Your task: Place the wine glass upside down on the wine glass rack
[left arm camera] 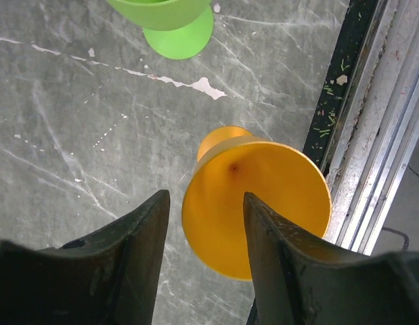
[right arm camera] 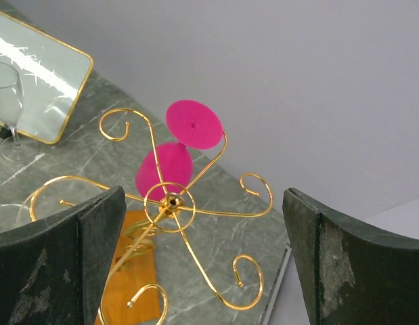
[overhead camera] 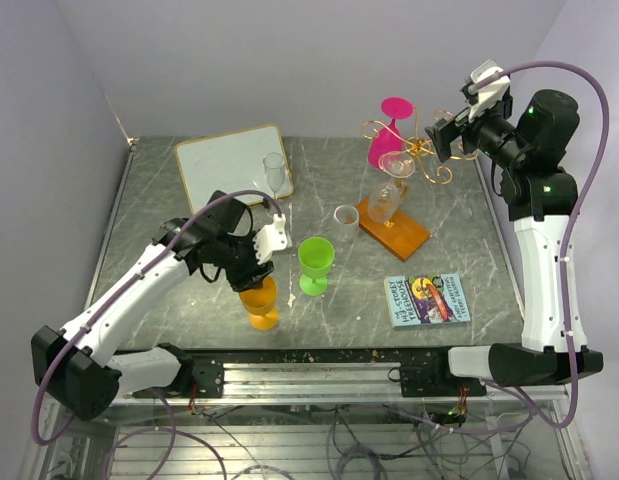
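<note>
The orange glass (left arm camera: 263,203) stands upright just under the half-open, empty left hand (left arm camera: 206,198). The rack (overhead camera: 417,149) is well apart, beneath the wide-open, empty right hand (right arm camera: 204,196).

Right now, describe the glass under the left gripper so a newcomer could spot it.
Go to the table's near edge, below the left gripper. A glass stands there, left of the green glass. It is the only orange one.
</note>
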Motion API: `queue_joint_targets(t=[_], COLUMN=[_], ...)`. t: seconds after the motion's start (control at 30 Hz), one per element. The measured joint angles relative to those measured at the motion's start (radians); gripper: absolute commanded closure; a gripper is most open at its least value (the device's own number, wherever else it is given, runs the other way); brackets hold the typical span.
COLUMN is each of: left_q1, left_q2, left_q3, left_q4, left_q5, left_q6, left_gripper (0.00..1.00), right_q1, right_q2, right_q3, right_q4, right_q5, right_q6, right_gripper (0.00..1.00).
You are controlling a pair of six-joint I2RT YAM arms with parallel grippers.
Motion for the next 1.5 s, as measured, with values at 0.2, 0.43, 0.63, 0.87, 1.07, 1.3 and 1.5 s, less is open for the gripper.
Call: queue_joint_targets(t=[0.2, 0.43, 0.63, 0.87, 1.07, 1.3, 1.5], left_q1=[-0.045, -0.057, -0.058, -0.033, 0.045, 0.160, 0.227], left_q2=[0.029, 0.030, 0.027, -0.021, -0.095, -0.187, -0.238], left_q3=[-0.023, -0.027, -0.029, -0.028, 0.008, 0.070, 0.120], left_q4=[0.007, 0.010, 0.010, -0.003, -0.023, -0.022, -0.008], left_q5=[-0.039, -0.074, -0.095, -0.101, -0.064, 0.004, 0.018], left_q6=[0.019, 0.038, 0.044, 0.043, 0.030, -0.021, -0.096], left_gripper=[0.59, 0.87, 0.93, 0.93, 0.93, 0.93, 0.93], right_q1=[-0.007, -0.018, -0.022, -0.039, -0.056, -0.072, -0.079], right_q2=[-0.006, -0.007, -0.010, -0.010, -0.009, -0.009, -0.005], right_q3=[-0.013, -0.022, -0.023, -0.021, -0.019, -0.019, 0.002], right_q4=[0.005, 0.008, 0.008, 0.000, -0.037, -0.076, -0.114], right_q5=[-0.011, -0.027, -0.032, -0.043, -0.093, -0.125, -0.172], right_q6=[0.004, 0.008, 0.005, -0.034, -0.093, -0.145, -0.166], right_gripper=[0.00, 0.00, 0.00, 0.00, 0.00, 0.00, 0.00])
